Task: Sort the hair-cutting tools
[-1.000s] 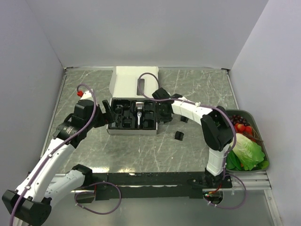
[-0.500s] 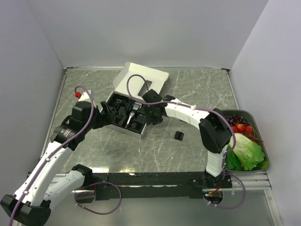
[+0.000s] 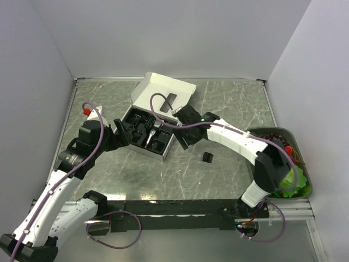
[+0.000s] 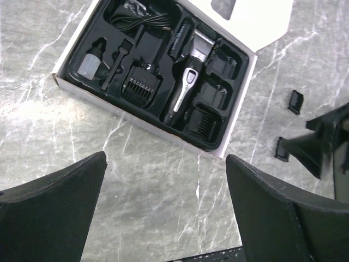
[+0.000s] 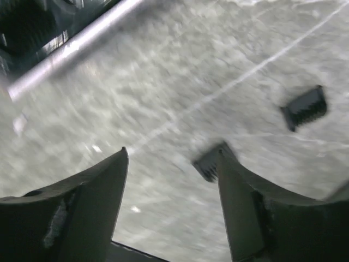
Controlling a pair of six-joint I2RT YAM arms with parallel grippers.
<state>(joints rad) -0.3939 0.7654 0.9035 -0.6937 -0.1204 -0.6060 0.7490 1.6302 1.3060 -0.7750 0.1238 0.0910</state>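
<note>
The slim black clipper with a silver blade end (image 4: 185,90) lies in the black tray of the white box (image 4: 136,117), with several black comb attachments (image 4: 140,87) in slots around it. The top view shows the clipper (image 3: 151,132) in the box (image 3: 143,148), which sits turned at an angle. Two loose attachments lie on the table right of the box (image 4: 295,101) (image 4: 283,148); the top view shows only one (image 3: 208,157). My left gripper (image 3: 121,132) (image 4: 166,202) is open and empty, just left of the box. My right gripper (image 3: 181,143) (image 5: 173,158) is open and empty by the box's right corner, one loose attachment (image 5: 209,162) at its right finger.
The box's white lid (image 3: 166,94) stands open toward the back. A green tray (image 3: 308,188) with lettuce, tomatoes and dark grapes sits at the right edge. Grey walls close the table on three sides. The second loose attachment (image 5: 305,106) lies farther right.
The box has been turned clockwise from square-on to slanted. My right gripper has since drawn back right, off the tray to the box's corner. My left gripper has shifted slightly left.
</note>
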